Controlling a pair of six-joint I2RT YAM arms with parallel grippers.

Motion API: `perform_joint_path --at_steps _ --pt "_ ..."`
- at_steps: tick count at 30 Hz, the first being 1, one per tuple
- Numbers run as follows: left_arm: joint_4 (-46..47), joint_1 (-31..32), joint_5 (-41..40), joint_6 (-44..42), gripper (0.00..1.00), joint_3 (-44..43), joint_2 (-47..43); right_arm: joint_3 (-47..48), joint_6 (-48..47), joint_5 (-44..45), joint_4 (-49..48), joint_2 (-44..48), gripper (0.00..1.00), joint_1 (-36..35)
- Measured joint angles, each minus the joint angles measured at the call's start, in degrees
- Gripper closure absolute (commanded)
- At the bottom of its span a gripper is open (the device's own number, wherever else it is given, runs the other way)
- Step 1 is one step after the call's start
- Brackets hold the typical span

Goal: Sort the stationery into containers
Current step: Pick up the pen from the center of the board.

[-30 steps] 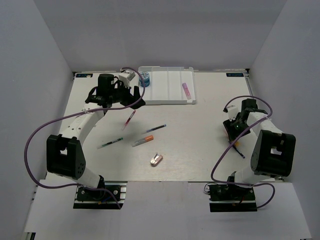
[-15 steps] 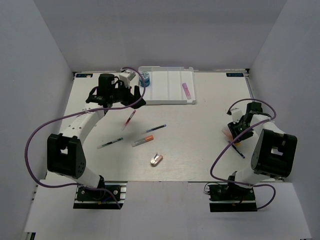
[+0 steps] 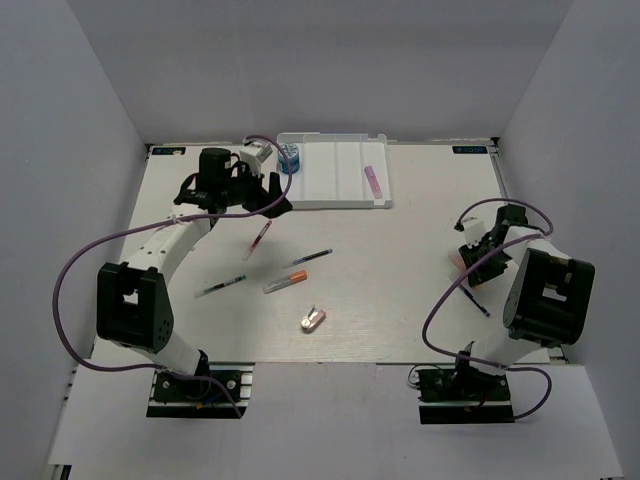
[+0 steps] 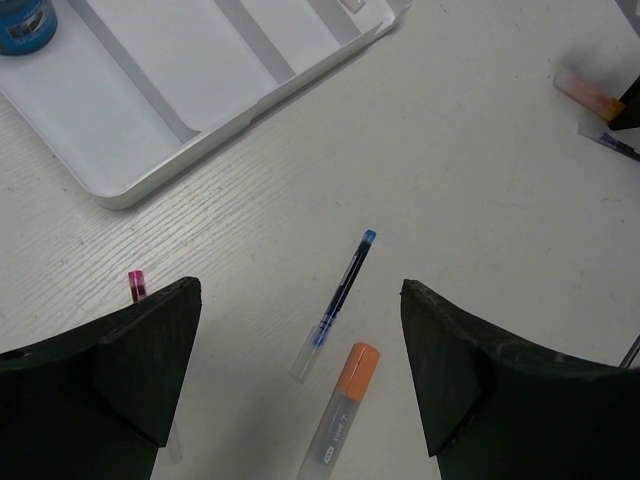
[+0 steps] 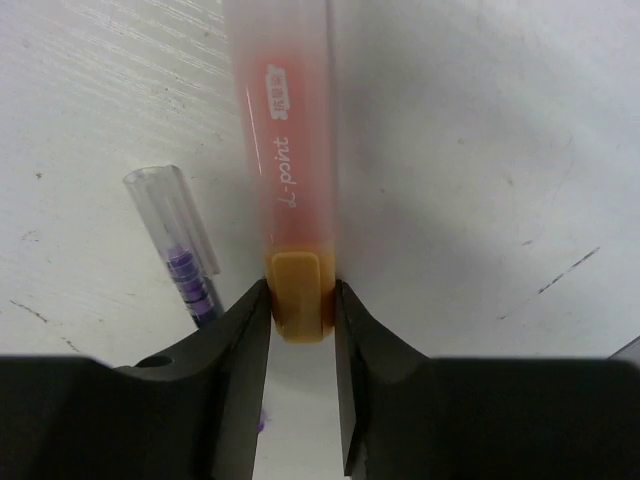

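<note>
I'm looking at the counter (image 3: 400, 300), and on the left half nothing has moved since a second ago. The change is on the right, where the right arm (image 3: 540, 300) has tipped its wrist further down toward the surface. The left arm (image 3: 150, 260) holds almost the same reach toward the far left.

The white tray (image 3: 330, 170) sits at the far edge, middle. It holds the blue roll (image 3: 289, 156) in its leftmost compartment and a lilac marker (image 3: 372, 180) in its rightmost one.

The left end effector (image 3: 232, 198) hangs just near of the tray's near-left corner. It is released, with the jaws spread wide and nothing between them, much as before.

The right end effector (image 5: 300, 300) has narrowed a lot over the last second. Its pads now press both sides of the mustard end cap of the salmon marker (image 5: 285, 150), so it is clenched on that. The marker lies on the counter at the right, pointing away from the wrist.

A purple pen (image 5: 185, 250) with a clear cap lies just left of the marker and does not touch the fingers.

Mid-counter and unmoved are:
- the orange-capped marker (image 3: 286, 280)
- the blue pen (image 3: 313, 259), just far of it
- the red pen (image 3: 260, 238), further left
- a dark green pen (image 3: 222, 286), left again
- the small pinkish eraser (image 3: 312, 320), nearest me
</note>
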State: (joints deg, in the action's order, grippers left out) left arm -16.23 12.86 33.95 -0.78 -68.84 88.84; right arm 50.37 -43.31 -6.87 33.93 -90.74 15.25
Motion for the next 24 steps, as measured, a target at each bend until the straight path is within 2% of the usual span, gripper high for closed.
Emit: perform_joint_path --at_steps 1,3,8,12,16,19,24 --pt "0.04 0.00 0.09 0.00 0.11 0.00 0.00 0.33 -0.07 -0.17 -0.09 -0.22 0.82 0.13" --pt "0.66 -0.02 0.81 0.57 0.12 0.04 0.00 0.96 -0.59 -0.79 0.07 -0.79 0.99 0.42" --pt "2.73 0.02 3.23 -0.94 0.14 1.20 -0.09 3.26 -0.61 -3.08 2.03 -1.40 1.00 0.90" --pt "1.25 0.26 6.97 -7.45 0.18 -4.42 1.42 14.97 0.76 -8.74 10.10 -2.86 1.00 0.90" --pt "2.05 1.75 11.15 -16.13 0.23 -10.82 3.10 27.06 1.88 -18.40 14.62 -2.80 1.00 0.39" --pt "1.53 6.27 13.07 -25.22 0.23 -13.14 3.52 28.24 3.06 -25.31 19.02 -1.03 1.00 -1.57" --pt "2.14 19.02 13.27 -42.56 0.26 -10.29 3.15 28.52 4.07 -35.45 28.46 -2.80 1.00 -6.97"
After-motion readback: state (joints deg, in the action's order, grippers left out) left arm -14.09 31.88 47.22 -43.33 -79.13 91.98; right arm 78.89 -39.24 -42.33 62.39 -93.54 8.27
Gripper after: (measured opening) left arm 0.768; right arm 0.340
